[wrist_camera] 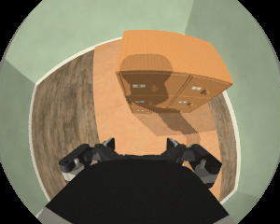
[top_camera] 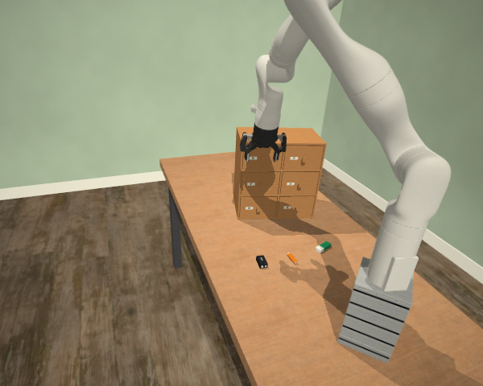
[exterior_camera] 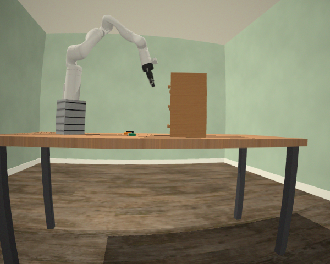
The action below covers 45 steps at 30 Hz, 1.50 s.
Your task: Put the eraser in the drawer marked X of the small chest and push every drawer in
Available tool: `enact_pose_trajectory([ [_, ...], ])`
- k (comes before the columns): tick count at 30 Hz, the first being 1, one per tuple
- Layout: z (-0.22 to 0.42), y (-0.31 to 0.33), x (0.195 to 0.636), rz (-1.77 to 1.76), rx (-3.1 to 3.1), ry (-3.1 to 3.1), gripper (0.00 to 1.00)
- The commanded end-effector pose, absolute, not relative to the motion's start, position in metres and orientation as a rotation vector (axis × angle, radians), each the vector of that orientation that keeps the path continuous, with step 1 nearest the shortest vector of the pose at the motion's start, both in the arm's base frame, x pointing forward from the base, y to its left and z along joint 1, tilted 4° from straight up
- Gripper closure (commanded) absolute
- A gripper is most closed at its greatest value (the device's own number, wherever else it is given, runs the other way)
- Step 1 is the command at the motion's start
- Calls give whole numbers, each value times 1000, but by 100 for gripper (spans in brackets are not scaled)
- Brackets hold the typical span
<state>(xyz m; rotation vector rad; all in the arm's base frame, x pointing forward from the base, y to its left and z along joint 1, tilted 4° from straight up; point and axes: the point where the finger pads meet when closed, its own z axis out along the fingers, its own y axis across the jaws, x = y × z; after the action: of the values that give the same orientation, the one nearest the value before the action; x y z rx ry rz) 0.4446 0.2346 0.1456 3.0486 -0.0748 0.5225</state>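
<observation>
The green and white eraser [top_camera: 323, 246] [exterior_camera: 132, 134] lies on the table, in front of the chest; in the wrist view it is almost wholly hidden by a finger. The wooden chest [top_camera: 281, 171] [exterior_camera: 188, 105] [wrist_camera: 173, 56] stands upright with several drawers in two columns, all looking pushed in. Each drawer has a small label and a knob; the marks are too small to read, so I cannot tell which is X. My gripper [top_camera: 262, 158] [exterior_camera: 153, 86] [wrist_camera: 140, 144] is open and empty, tilted toward the chest. It hangs in front of the chest at about top-drawer height, apart from it.
An orange piece [top_camera: 292, 257] [exterior_camera: 126, 133] and a small black object [top_camera: 262, 261] [exterior_camera: 130, 131] lie on the table [top_camera: 274, 332] [exterior_camera: 245, 140] [wrist_camera: 109, 93] beside the eraser. The arm's grey base block [top_camera: 374, 315] [exterior_camera: 71, 116] stands at the other end from the chest.
</observation>
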Motion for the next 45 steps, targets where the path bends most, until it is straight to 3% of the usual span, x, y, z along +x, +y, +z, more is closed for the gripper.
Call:
enact_pose_trajectory([
  [1, 143, 237, 442, 550, 3043, -63, 0],
  [45, 110, 234, 471, 1160, 2859, -47, 0],
])
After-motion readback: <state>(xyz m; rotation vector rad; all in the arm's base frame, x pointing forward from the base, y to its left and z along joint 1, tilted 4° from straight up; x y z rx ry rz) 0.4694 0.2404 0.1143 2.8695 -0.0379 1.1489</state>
